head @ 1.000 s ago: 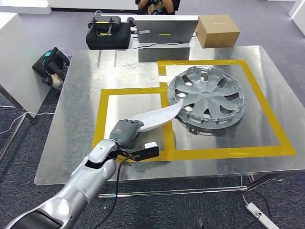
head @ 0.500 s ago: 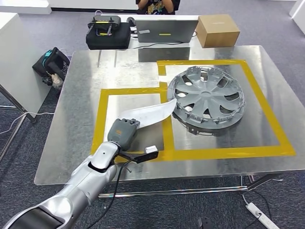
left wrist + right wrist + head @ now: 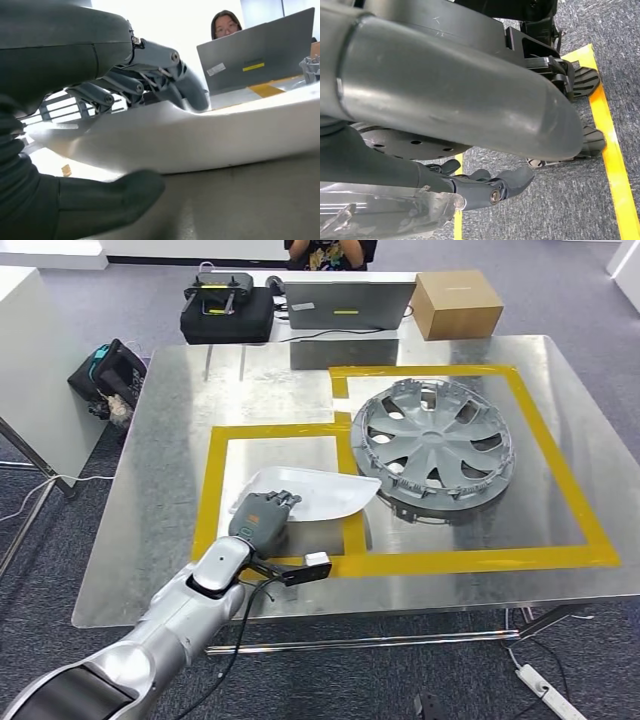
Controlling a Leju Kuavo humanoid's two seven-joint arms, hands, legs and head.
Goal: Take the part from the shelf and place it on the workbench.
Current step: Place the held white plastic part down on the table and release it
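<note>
The part, a long curved white panel (image 3: pixel 317 492), lies nearly flat on the metal workbench (image 3: pixel 151 460), inside the small yellow-taped square (image 3: pixel 207 480), its tip reaching over the tape toward a silver hubcap (image 3: pixel 434 440). My left hand (image 3: pixel 260 518) holds its near end. In the left wrist view the dark fingers (image 3: pixel 151 85) lie on top of the white panel (image 3: pixel 211 135) and the thumb (image 3: pixel 113 205) sits under its edge, on the table. My right hand (image 3: pixel 497 185) hangs beside my body over the grey floor, its fingers holding nothing.
The hubcap lies in the larger taped square on the right. Along the bench's far edge stand a laptop (image 3: pixel 347 302), a cardboard box (image 3: pixel 456 302) and a black case (image 3: pixel 226 310). A person (image 3: pixel 328 252) sits behind them. A dark bag (image 3: pixel 113 375) lies on the floor left.
My left hand has lowered and turned the white panel from raised and slanting toward the hubcap to lying flat inside the small taped square. The hand has stayed in about the same place.
</note>
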